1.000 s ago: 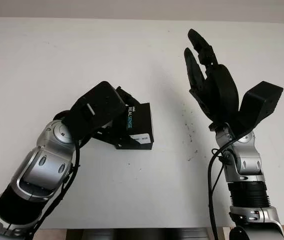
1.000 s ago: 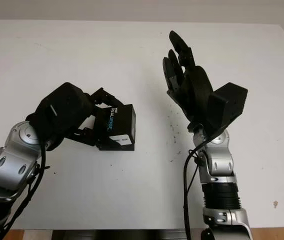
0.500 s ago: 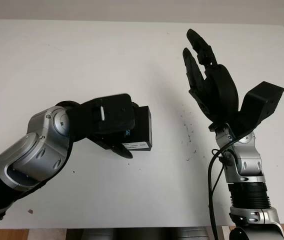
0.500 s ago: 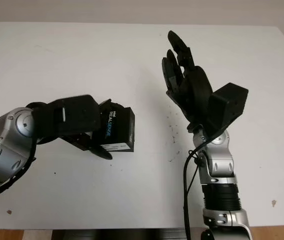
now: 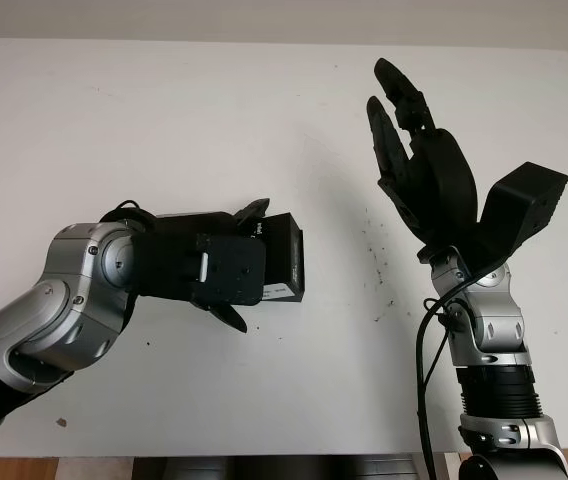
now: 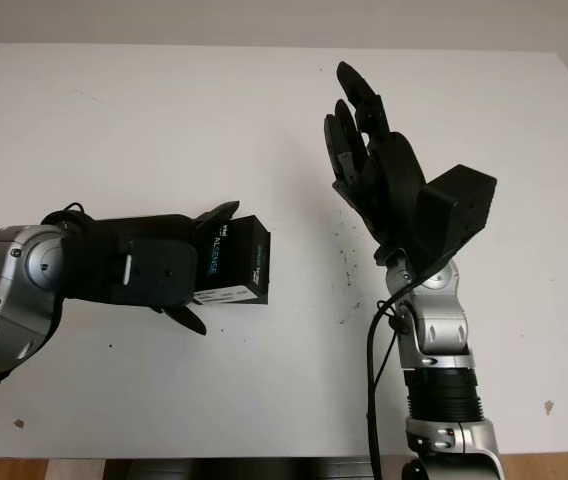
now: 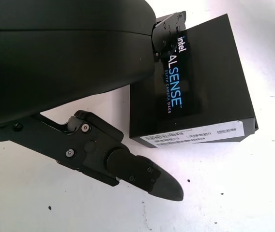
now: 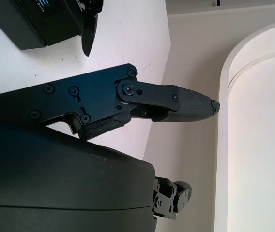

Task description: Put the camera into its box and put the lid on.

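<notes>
A black box point(image 5: 284, 262) printed "RealSense" lies on the white table point(image 5: 164, 120) with its lid on; no camera shows outside it. My left hand point(image 5: 251, 265) is at the box's left side. One finger point(image 7: 169, 26) touches its far edge. The thumb point(image 7: 142, 176) reaches past its near side with a gap between them, and the hand is open. My right hand point(image 5: 396, 112) is open and raised upright above the table, well to the right of the box. The box point(image 8: 36, 24) also appears in a corner of the right wrist view.
Small dark specks point(image 5: 376, 262) mark the table between the box and the right arm. The table's front edge point(image 5: 264, 456) runs beneath both arms. Bare tabletop stretches behind the box and off to the left.
My left forearm has rolled and swung out to the left, and the hand's shell now covers the box's left half. The box has stayed almost in place. The right hand has not moved.
</notes>
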